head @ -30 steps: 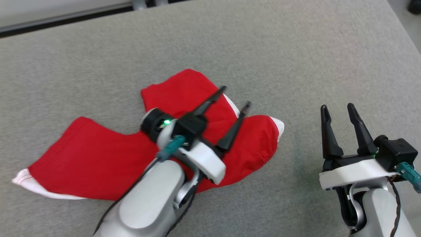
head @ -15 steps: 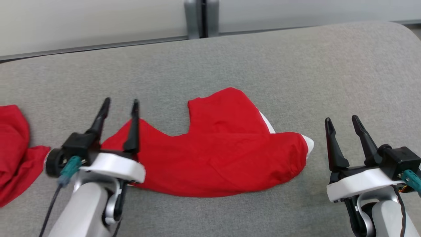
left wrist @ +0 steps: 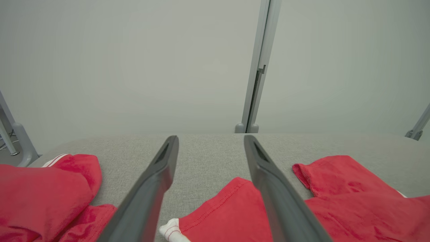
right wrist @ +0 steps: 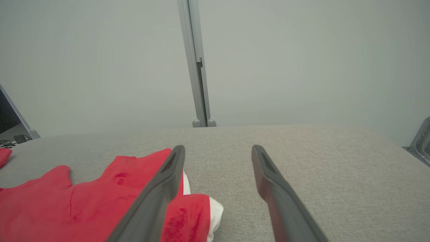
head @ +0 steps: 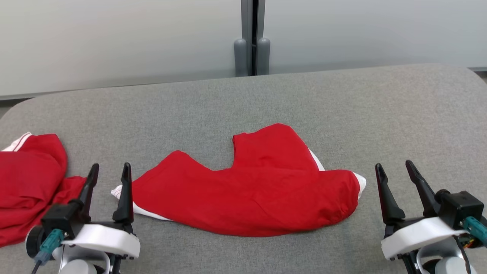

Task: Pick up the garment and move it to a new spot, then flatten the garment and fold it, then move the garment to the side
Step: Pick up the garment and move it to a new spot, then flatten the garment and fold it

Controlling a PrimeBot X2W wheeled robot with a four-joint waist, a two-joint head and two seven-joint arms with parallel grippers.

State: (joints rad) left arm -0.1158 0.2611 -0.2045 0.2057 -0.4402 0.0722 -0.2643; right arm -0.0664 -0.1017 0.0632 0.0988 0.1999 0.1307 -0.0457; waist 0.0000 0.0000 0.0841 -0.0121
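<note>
Lying at the centre of the bench [head: 342,106], the garment [head: 251,194] is flanked by the left gripper [head: 110,166] and right gripper [head: 393,164], jaws apart and empty; the second red cloth [head: 30,179] at the left edge, just beside the left gripper, could be grabbed by mistake.

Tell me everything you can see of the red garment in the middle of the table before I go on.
The middle red garment is soft knit-looking cloth, red with white trim showing at its left corner and right end. It lies loosely flattened, lightly wrinkled, with a lobe projecting toward the far edge, resting on the grey table. The open left tool is at its left corner, the open right tool beyond its right end; neither grips it.
</note>
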